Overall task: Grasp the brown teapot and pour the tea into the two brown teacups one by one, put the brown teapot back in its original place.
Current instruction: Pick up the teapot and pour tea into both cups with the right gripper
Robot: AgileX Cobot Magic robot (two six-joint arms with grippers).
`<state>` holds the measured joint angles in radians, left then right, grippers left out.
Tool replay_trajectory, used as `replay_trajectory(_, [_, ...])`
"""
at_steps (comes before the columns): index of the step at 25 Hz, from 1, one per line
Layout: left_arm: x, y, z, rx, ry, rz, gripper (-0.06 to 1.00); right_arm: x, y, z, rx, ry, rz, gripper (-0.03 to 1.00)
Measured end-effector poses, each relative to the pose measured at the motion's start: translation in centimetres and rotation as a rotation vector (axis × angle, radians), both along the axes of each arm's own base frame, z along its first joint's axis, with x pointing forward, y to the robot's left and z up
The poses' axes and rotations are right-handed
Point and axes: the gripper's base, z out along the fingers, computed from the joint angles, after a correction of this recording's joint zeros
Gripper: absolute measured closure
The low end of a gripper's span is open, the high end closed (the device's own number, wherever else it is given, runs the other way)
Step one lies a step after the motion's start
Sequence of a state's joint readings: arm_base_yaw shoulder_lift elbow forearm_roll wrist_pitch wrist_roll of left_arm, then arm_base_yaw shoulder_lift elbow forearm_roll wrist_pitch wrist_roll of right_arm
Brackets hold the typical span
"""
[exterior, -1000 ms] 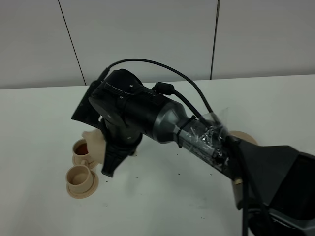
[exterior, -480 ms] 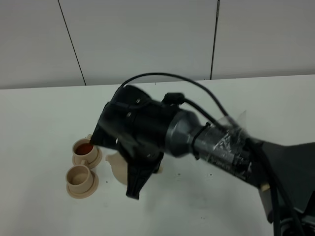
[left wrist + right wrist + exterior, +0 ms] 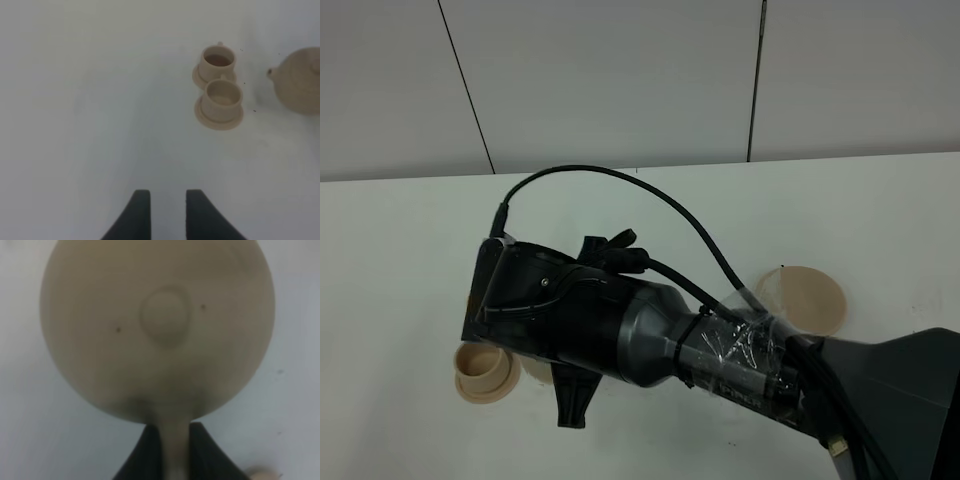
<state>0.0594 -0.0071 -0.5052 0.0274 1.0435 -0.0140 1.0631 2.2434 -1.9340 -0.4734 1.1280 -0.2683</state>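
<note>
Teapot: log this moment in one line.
right hand shut on teapot handle | teapot off disc | far cup holds tea | near cup empty | left hand open, holding nothing

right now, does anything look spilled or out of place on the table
A few dark specks dot the white table between the teacups and the teapot, perhaps splashed tea or leaf bits. Nothing looks knocked over or broken.

White table [image 3: 400, 230], grey panelled wall [image 3: 620, 80]

No legible text, label, brand, number or sign anywhere in any of the views.
</note>
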Motion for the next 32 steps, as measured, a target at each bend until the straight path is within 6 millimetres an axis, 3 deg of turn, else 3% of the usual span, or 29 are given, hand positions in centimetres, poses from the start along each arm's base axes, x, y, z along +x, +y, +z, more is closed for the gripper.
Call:
replay_trajectory(9, [0.0, 0.0, 0.0, 0.0, 0.0, 0.0, 0.7, 1.0, 1.0, -2.4, -0.018, -0.076, 0.068, 0.87])
replay_trajectory(22, [0.0, 0.0, 0.0, 0.0, 0.0, 0.0, 0.7, 1.3, 2.1, -4.1, -0.071, -0.19, 0.171, 0.87])
replay_trajectory(32, [0.0, 0.0, 0.0, 0.001, 0.0, -0.001, 0.7, 0.7, 2.8, -3.6, -0.126, -0.283, 0.238, 0.87])
